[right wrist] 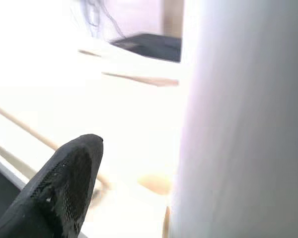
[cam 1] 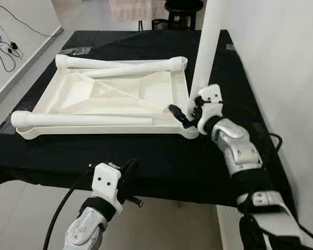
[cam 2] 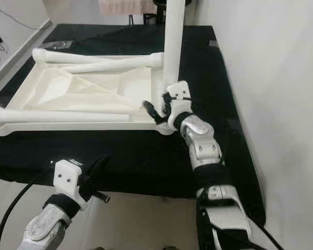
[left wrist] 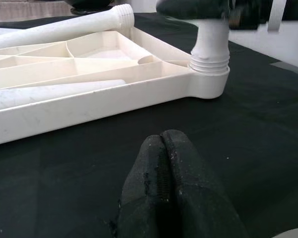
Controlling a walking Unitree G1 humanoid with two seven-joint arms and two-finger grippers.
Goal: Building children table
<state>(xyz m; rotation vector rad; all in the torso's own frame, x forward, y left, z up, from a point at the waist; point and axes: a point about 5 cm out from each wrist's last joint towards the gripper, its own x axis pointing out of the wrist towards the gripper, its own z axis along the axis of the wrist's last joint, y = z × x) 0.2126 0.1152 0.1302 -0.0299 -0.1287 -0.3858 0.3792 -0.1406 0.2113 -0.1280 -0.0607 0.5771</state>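
The white table top lies upside down on a black-covered table. One white leg stands upright in its near right corner socket. Three more legs lie across the top: one along the near rim and two at the far side. My right gripper is at the base of the upright leg. One black finger stands apart from the leg with a gap, and the other is hidden. My left gripper hovers shut over the table's front edge, holding nothing.
A white wall runs close along the right side of the table. A black stool stands behind the table, and cables hang against the wall at the left. A clear plastic bag lies at the far left corner.
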